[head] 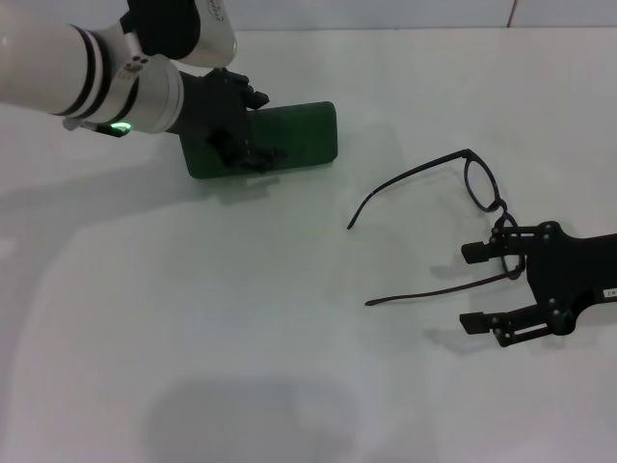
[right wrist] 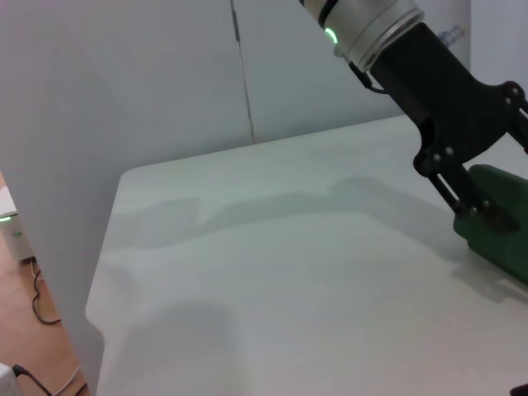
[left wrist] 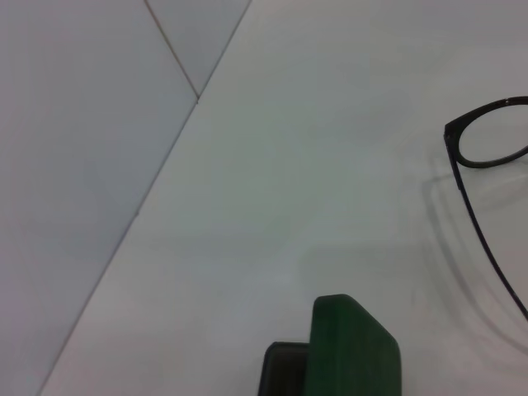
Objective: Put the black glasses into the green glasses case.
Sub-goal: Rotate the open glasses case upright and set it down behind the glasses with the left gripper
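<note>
The green glasses case (head: 299, 135) lies closed at the back left of the white table. My left gripper (head: 260, 128) is open above its middle. The case's corner shows in the left wrist view (left wrist: 356, 346) and in the right wrist view (right wrist: 499, 239). The black glasses (head: 470, 154) lie unfolded at the right, temple arms pointing left; one lens also shows in the left wrist view (left wrist: 451, 144). My right gripper (head: 474, 287) is open above the table, its fingers on either side of the nearer temple arm, close to the lenses.
The white table (head: 241, 338) stretches between the case and the glasses. A grey wall with a vertical seam (right wrist: 243, 74) stands behind the table's far edge. The table's left corner (right wrist: 107, 272) drops to a wooden floor.
</note>
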{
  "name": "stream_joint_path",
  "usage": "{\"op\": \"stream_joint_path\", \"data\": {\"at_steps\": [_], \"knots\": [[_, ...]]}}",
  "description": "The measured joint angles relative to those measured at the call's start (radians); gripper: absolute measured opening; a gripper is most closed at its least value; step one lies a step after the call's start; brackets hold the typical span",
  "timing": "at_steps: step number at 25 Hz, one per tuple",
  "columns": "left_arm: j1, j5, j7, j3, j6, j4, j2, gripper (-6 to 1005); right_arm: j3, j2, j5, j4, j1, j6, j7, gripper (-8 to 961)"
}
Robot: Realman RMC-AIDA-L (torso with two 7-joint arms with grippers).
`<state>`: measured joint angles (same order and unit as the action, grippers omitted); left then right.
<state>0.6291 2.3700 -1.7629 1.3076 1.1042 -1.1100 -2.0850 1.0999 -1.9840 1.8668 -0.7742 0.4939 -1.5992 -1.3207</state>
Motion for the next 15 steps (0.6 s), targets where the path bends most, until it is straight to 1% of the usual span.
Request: {"op": "stream_joint_path", "data": {"at_steps": [7,15], "knots": [[-0.006,-0.002,0.006,-0.001,-0.006,-0.001,-0.001,718,0.000,-0.001,0.000,0.001,0.000,0.002,0.000,858],[-0.002,-0.003,0.020,-0.001,-0.056,0.015,-0.003,719,0.000,-0.004,0.010,0.004,0.000,0.004,0.000,858]]}}
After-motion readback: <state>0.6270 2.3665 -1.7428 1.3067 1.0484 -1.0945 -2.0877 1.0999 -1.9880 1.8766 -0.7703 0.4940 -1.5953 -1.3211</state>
